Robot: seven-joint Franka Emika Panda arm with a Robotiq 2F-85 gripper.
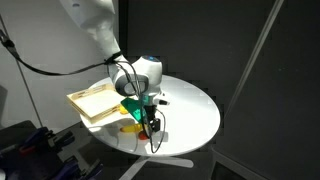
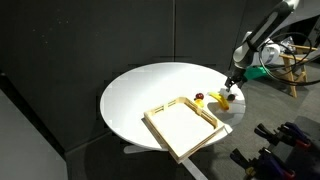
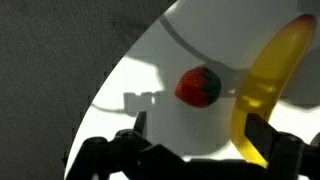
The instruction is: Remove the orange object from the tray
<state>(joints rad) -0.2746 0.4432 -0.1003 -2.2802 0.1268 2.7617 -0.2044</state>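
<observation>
Zero grip: claw (image 3: 198, 130) spread wide and empty. Lies dead centre of its opening, straight ahead in wrist view: the red object (image 3: 198, 86), resting on the white surface (image 3: 160, 60) just beside the banana (image 3: 265, 85), not touching. Roundish; no long axis to match.

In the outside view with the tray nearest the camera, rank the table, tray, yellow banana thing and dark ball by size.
Largest to smallest:
1. table
2. tray
3. yellow banana-shaped item
4. dark ball
The last two are both tiny here, but their order is clear.
</observation>
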